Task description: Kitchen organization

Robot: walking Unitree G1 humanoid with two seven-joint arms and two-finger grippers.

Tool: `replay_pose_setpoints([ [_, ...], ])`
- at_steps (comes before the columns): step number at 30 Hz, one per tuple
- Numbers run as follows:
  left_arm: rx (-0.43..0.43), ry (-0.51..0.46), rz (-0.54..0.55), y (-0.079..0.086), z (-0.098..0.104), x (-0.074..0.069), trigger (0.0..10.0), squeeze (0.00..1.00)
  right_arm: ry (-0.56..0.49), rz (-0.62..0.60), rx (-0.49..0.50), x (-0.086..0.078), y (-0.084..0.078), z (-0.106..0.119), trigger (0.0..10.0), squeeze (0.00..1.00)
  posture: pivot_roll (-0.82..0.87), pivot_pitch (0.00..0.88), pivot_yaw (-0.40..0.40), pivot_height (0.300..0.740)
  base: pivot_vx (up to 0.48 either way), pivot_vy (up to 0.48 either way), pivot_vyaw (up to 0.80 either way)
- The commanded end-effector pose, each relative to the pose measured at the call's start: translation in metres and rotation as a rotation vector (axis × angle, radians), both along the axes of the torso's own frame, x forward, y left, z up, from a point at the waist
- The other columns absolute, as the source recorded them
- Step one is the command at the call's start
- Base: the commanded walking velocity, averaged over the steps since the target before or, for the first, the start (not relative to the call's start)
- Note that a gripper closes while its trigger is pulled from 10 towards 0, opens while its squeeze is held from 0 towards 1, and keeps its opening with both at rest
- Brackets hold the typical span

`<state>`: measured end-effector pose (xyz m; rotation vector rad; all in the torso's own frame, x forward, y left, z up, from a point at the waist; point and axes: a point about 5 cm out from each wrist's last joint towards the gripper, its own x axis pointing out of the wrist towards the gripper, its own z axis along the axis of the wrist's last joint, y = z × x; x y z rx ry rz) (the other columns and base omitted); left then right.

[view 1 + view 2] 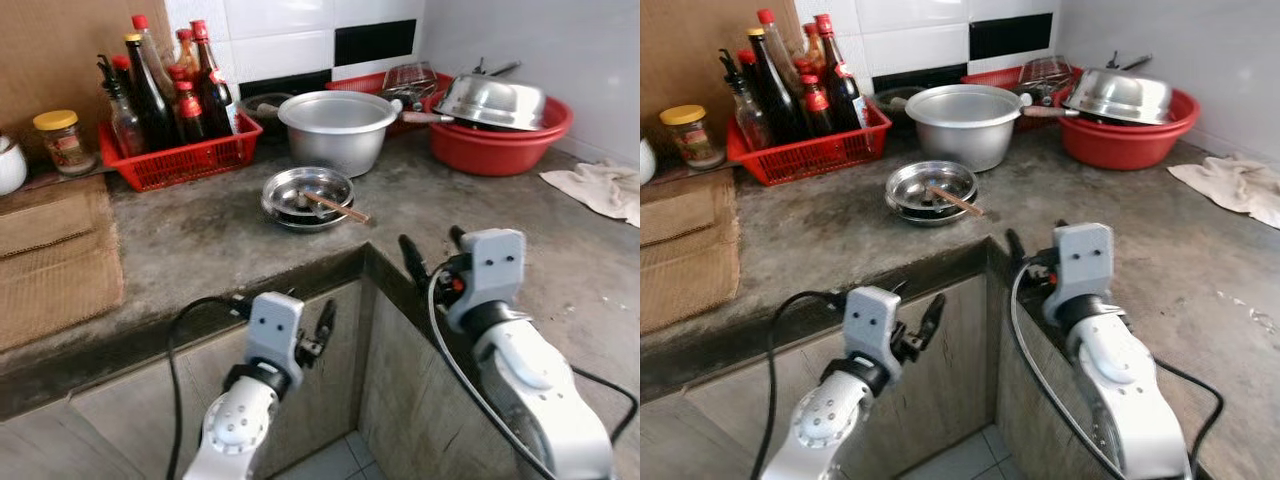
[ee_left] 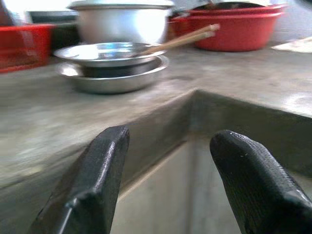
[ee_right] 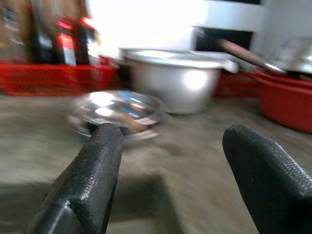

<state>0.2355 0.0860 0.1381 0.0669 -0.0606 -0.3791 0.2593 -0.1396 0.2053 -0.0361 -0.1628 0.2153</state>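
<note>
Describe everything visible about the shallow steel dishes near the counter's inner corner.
The stacked shallow stainless-steel dishes are round, shiny and reflective, one nested upright on another, with something dark between them. They sit on the grey concrete counter, in front of the large aluminium pot and apart from it. A pair of wooden chopsticks lies in the upper dish, its tips jutting over the rim toward the robot's right. Neither hand touches them.
</note>
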Motion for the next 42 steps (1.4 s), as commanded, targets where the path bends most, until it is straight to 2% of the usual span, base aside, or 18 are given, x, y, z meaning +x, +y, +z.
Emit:
replay_pose_setpoints([
  [1,0.001,0.003,0.011,0.002,0.000,0.000,10.0,0.00,-0.012,0.027,-0.010,0.002,0.003,0.002,10.0,0.00,0.09,0.000,-0.040,0.740,0.000,0.000,0.80],
  [5,0.000,0.009,0.009,0.001,-0.001,-0.001,10.0,0.00,-0.014,0.029,-0.026,0.010,0.004,0.003,10.0,0.00,0.09,0.000,-0.041,0.740,0.000,0.000,0.76],
  [8,0.000,0.010,0.005,0.000,-0.001,-0.002,10.0,0.00,-0.006,0.034,-0.016,0.023,0.003,0.003,10.0,0.00,0.10,0.000,-0.048,0.740,0.000,0.000,0.00],
  [12,-0.002,0.013,0.003,-0.001,-0.001,-0.003,10.0,0.00,-0.006,0.049,-0.014,0.031,0.004,0.002,10.0,0.00,0.10,0.003,-0.051,0.740,0.000,0.000,0.00],
  [13,-0.002,0.014,0.003,-0.001,-0.001,-0.003,10.0,0.00,-0.009,0.055,-0.014,0.035,0.004,0.003,10.0,0.90,0.10,0.009,-0.054,0.740,0.000,0.000,0.00],
  [14,-0.002,0.015,0.003,-0.002,-0.001,-0.003,10.0,0.00,-0.013,0.061,-0.014,0.038,0.004,0.003,10.0,1.00,0.10,0.011,-0.054,0.740,0.000,0.000,0.00],
  [18,-0.002,0.022,0.002,-0.002,-0.001,-0.006,10.0,0.00,-0.034,0.069,-0.028,0.048,0.006,0.008,10.0,1.00,0.12,0.031,-0.059,0.740,0.000,0.000,0.00],
  [19,-0.002,0.025,0.003,-0.002,-0.002,-0.007,10.0,0.00,-0.037,0.070,-0.027,0.051,0.006,0.009,10.0,0.95,0.12,0.035,-0.061,0.740,0.000,0.000,0.00],
  [20,-0.001,0.027,0.005,-0.001,-0.002,-0.008,10.0,0.00,-0.039,0.073,-0.024,0.053,0.007,0.011,10.0,0.36,0.12,0.041,-0.063,0.740,0.000,0.000,0.00],
  [21,0.000,0.029,0.006,-0.001,-0.002,-0.008,10.0,0.00,-0.042,0.073,-0.023,0.056,0.007,0.012,10.0,0.00,0.12,0.045,-0.064,0.740,0.000,0.000,0.00],
  [33,-0.040,0.011,-0.024,-0.007,0.004,-0.018,10.0,0.00,-0.051,0.011,-0.011,0.088,0.007,0.013,10.0,0.00,0.13,0.089,-0.076,0.740,0.000,0.000,0.00],
  [42,-0.071,-0.051,-0.081,-0.016,0.015,-0.023,10.0,0.00,-0.021,0.010,0.003,0.100,0.010,0.008,10.0,0.00,0.13,0.092,-0.083,0.740,0.000,0.000,0.00],
])
